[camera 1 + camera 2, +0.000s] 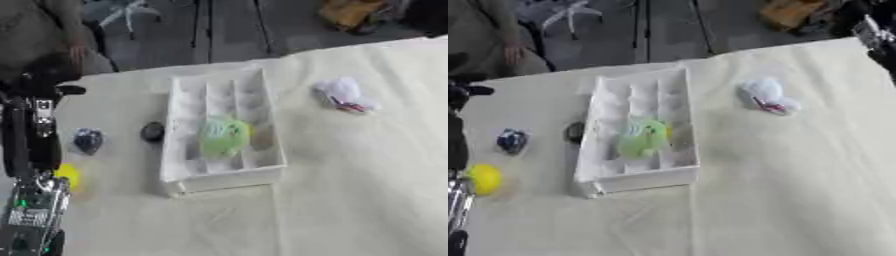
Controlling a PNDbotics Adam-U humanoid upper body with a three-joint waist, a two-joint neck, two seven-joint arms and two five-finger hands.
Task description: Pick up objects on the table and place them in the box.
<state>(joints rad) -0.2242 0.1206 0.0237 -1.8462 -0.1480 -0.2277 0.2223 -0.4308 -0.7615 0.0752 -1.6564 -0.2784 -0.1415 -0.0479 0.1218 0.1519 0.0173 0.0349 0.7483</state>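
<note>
**Yellow ball: handling notes**

Yellow ball [485, 178] lies left of the white box [262, 167], near the table edge. It looks light, rounded, perhaps soft; take it across its width. Left hand [45, 82]: fingers open and empty.

A white box [223, 131] with rows of small compartments lies near the middle of the frame on a cream tablecloth [350, 190]. A green bundle [223, 136] sits inside it, toward the lower half. Just left of the box lies a small dark round thing [153, 131], and farther left a small blue-and-dark thing [87, 140]. Below that, at the left edge, a yellow ball [68, 176] shows partly behind the robot's black arm [31, 150]. To the upper right of the box, well apart from it, lies a white crumpled thing with red marks [345, 94].
</note>
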